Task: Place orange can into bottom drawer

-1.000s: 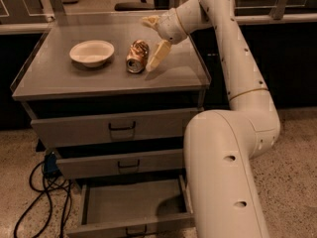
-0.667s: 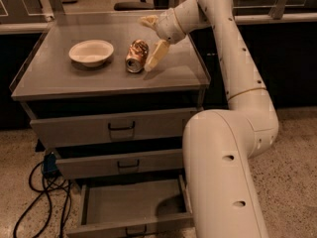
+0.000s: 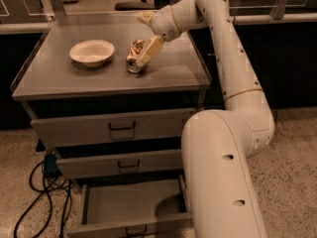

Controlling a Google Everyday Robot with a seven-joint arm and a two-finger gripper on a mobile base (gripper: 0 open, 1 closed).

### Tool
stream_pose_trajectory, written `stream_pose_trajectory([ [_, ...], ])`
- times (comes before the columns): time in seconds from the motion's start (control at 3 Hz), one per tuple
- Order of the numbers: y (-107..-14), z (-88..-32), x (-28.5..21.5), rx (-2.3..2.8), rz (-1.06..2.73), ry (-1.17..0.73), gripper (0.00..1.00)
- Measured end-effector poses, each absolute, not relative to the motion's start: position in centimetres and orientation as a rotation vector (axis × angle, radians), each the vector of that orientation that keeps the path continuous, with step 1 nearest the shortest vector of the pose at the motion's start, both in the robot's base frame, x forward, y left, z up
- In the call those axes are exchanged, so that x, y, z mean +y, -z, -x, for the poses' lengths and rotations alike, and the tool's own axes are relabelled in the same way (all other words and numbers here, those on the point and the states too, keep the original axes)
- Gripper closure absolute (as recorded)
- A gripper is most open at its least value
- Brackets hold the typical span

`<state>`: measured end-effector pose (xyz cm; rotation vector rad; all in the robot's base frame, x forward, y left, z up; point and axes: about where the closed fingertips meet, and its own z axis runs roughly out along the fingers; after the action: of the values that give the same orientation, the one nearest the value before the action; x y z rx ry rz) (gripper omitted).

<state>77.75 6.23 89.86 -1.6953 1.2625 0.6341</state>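
Gripper (image 3: 141,39) is down at the back-right of the cabinet top (image 3: 64,81), right at the orange can (image 3: 132,56). The can lies on its side just right of the white bowl (image 3: 92,52), silver end toward the camera.

Vs approx 1 s ago, the near finger (image 3: 148,51) has slid a touch left and now lies across the can's right flank. It looks to be touching, though overlap vs contact can't be settled from this angle. The can has barely shifted, if at all. The bowl hasn't moved.

The fingers stand apart. The far finger (image 3: 144,17) pokes out behind the wrist, well back from the near one, so nothing is clamped yet. By the look of it this is the closing-in stage of the grasp. Lift, carry and drop are all yet to come.

The bottom drawer (image 3: 129,202) is already pulled out and looks bare inside, so the destination seems ready. The top drawer (image 3: 119,128) and mid drawer (image 3: 124,163) are shut.

Hard to make out:
- The can's right side sits behind the near finger.
- Most of the far finger is masked by the wrist.
- The can's far side, where that finger would land, isn't visible.
- The bottom drawer's right portion is blocked by the big lower link of the arm (image 3: 223,182).
- Its front edge and handle are cut off at the frame's bottom.
- Cables (image 3: 39,192) trail on the floor at left, and where they run isn't clear.
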Motion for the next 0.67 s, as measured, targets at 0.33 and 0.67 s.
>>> stream_pose_trajectory([
  [0.33, -89.9, -77.8, 6.2, 1.262, 1.695, -0.634, 0.00],
  [0.67, -88.8, -78.7, 6.4, 1.310, 1.681, -0.631, 0.00],
])
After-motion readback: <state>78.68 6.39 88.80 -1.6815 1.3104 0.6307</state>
